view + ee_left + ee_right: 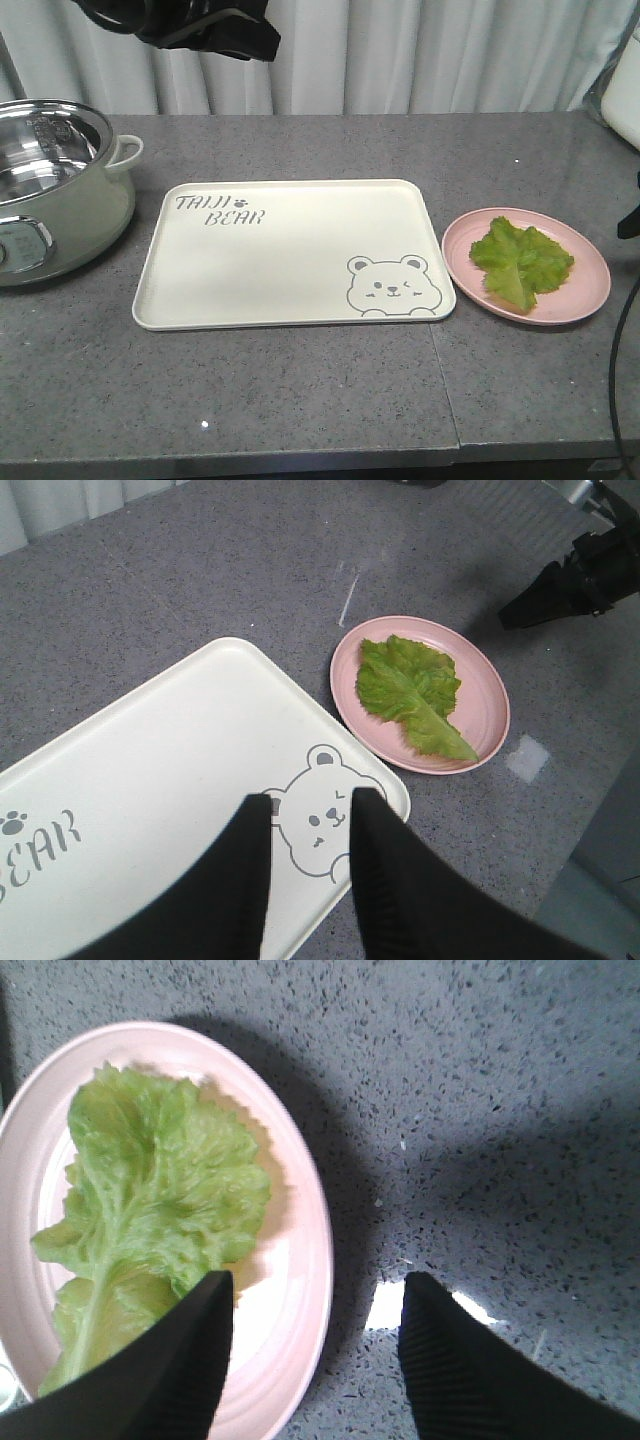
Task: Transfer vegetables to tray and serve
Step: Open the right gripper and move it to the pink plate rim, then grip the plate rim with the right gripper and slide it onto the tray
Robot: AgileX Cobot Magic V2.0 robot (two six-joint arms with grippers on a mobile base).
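One lettuce leaf (520, 260) lies on one pink plate (590, 288) beside one tray (270, 265), with one pot (60, 200) opposite, while the left hand (311, 805) and right hand (318, 1285) both stand apart.

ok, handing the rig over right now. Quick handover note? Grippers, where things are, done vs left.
Left gripper: open, empty, high up, pointing toward the bear corner of the tray.
Right gripper: open, empty, above the counter, just beside the pink plate.
Lettuce: lying on the pink plate, which sits beside the tray on the counter.
Tray: nothing on it.
Done: nothing transferred yet.
Left: grasp the lettuce, put it on the tray, serve.
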